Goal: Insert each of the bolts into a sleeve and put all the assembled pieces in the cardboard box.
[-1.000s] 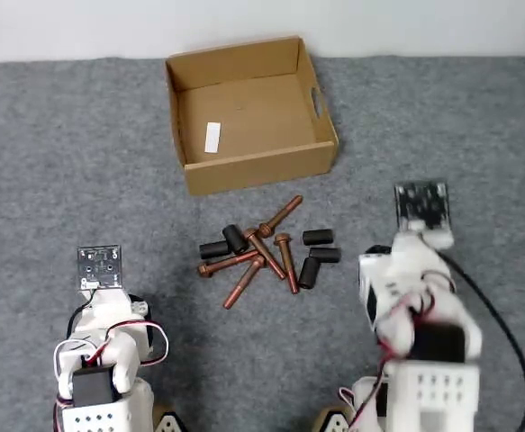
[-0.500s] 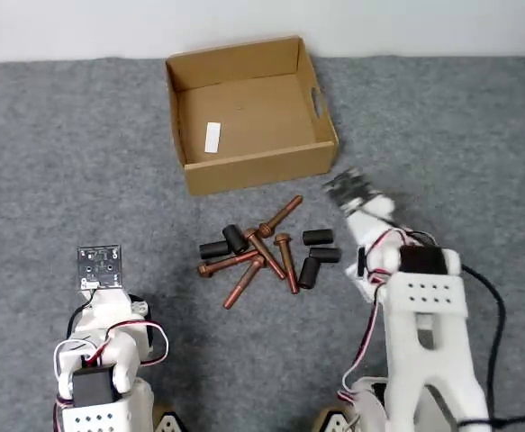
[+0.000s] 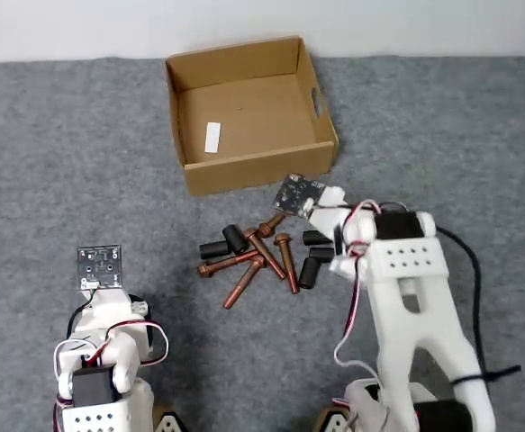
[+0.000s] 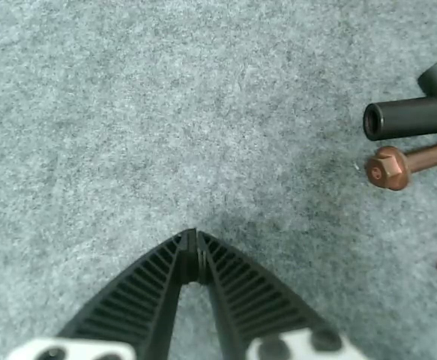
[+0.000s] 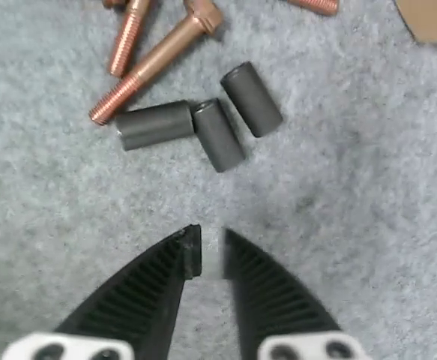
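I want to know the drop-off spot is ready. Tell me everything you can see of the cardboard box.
The cardboard box is plain brown card, open-topped, with low walls and a hand slot cut in its right wall. It stands flat on the grey mat, far middle, turned slightly askew. Inside is a small white label and nothing else. The loose bolts and sleeves lie clear of its front wall.

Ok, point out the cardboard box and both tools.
cardboard box (image 3: 257,169): high view, front wall.
right tool (image 5: 211,244): right wrist view, midway between its fingertips.
left tool (image 4: 196,247): left wrist view, where fingertips meet.
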